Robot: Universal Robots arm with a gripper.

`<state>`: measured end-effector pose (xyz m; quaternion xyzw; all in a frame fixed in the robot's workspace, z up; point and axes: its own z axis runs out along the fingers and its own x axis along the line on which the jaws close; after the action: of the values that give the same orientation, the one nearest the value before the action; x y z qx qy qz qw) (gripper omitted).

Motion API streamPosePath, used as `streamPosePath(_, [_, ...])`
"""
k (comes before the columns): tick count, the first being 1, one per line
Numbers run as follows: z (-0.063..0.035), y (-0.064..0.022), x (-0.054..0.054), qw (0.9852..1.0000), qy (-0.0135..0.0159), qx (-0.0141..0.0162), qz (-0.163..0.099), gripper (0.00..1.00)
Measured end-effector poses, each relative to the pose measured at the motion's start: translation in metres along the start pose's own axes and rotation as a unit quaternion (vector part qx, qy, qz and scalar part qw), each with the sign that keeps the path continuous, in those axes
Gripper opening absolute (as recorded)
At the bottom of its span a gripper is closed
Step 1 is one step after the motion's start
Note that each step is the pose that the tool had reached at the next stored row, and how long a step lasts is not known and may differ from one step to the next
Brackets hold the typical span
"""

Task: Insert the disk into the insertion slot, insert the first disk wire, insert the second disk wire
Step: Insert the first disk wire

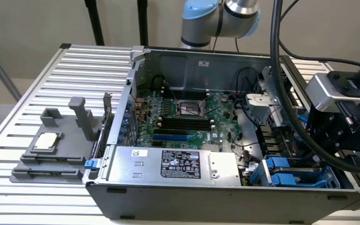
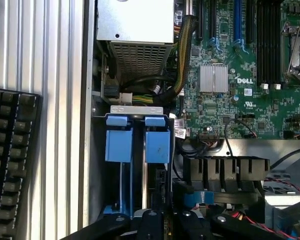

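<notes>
One arm (image 1: 221, 18), one gripper (image 2: 165, 220): closed on something thin, most likely a disk wire. It hangs over the insertion slot (image 2: 137, 109), which sits at the 4 o'clock corner of the one open case (image 1: 186, 206) in the exterior view. Two blue carrier frames (image 2: 119, 142) stand side by side in that slot, tabs level. We cannot tell which carries the disk, as its metal body is hidden. We count one motherboard (image 1: 186, 117) at centre and one silver power box (image 1: 174, 164) at 6 o'clock. One grey fixture (image 1: 55, 145) sits at 9 o'clock on the slatted worktop (image 1: 30, 201), and one keyboard (image 2: 10, 150) lies beside the case.
</notes>
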<state>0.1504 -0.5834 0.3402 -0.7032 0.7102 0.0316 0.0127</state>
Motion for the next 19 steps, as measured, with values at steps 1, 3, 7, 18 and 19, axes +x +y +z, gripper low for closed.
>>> streamPosePath(1, [-0.0001,0.0000,0.0000,1.0000,0.0018,0.0000,0.000,0.17])
streamPosePath(3, [0.0003,0.0000,0.0000,1.0000,0.0043,0.0001,0.000,0.17])
streamPosePath(7, [0.0005,0.0000,0.0000,1.0000,0.0053,0.0001,0.001,0.17])
streamPosePath(18, [0.0014,0.0022,-0.0008,1.0000,0.0053,0.0001,0.001,0.17])
streamPosePath(19, [0.0017,0.0022,-0.0011,1.0000,0.0052,0.0001,0.001,0.17])
